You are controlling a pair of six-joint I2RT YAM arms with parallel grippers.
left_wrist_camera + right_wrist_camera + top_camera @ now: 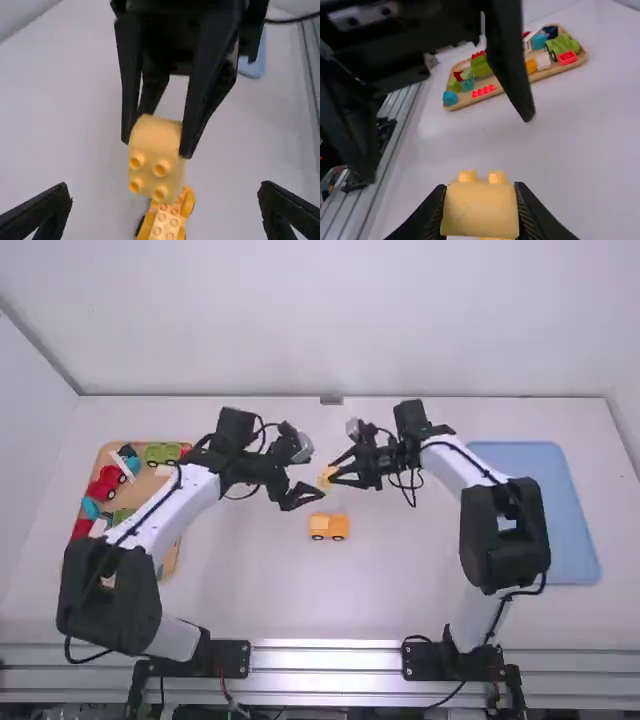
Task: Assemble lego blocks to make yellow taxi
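Observation:
In the high view my left gripper [306,496] is open just left of a yellow block [326,476]; in the left wrist view the fingers of this left gripper [165,207] stand wide apart. My right gripper [334,474] is shut on that block, which hangs above the table. The left wrist view shows the block's [159,162] studs turned sideways and downward. In the right wrist view the right gripper [480,210] pinches the block [480,212] from both sides. A yellow wheeled car body [328,527] rests on the table, nearer the arm bases than both grippers.
A wooden tray [172,558] with several coloured blocks and vehicles lies at the left, partly behind the left arm. At the right lies a blue tray [535,455], partly behind the right arm. The two grippers are close together near the table's middle.

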